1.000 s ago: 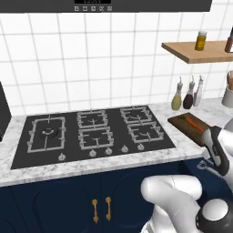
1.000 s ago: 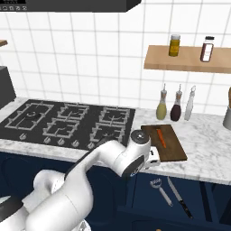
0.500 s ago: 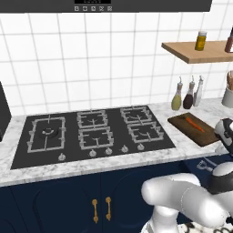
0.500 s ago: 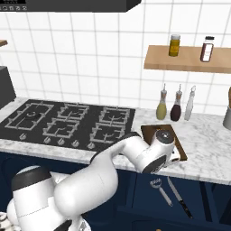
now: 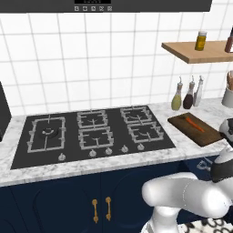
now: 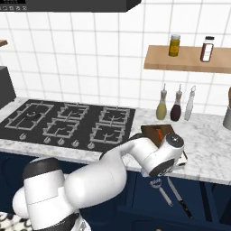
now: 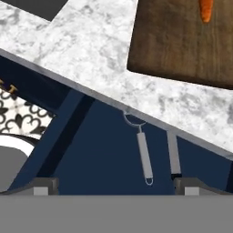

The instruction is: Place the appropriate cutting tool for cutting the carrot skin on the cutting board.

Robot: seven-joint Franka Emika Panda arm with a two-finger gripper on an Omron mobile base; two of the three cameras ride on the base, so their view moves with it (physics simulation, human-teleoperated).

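The dark brown cutting board (image 5: 196, 129) lies on the marble counter right of the stove, with the small orange carrot (image 5: 195, 123) on it. In the hand view the board (image 7: 182, 43) sits at the top right and the carrot's tip (image 7: 206, 9) shows at the upper edge. Below the counter edge, in a dark blue drawer-like space, a metal peeler (image 7: 144, 154) lies beside a grey knife blade (image 7: 173, 152); the right base view shows the peeler (image 6: 160, 189) and the knife (image 6: 180, 199) too. My gripper (image 7: 117, 185) hangs open above them, holding nothing.
The black stove (image 5: 93, 134) takes up the counter's left and middle. Three bottles (image 6: 176, 104) stand against the tiled wall behind the board. A tan wall shelf (image 6: 187, 64) with two jars hangs above. My arm's wrist (image 6: 166, 154) covers part of the board.
My arm has swung right and a little lower, from the board's left end to the counter's front edge over the drawer. Board and carrot have stayed put.
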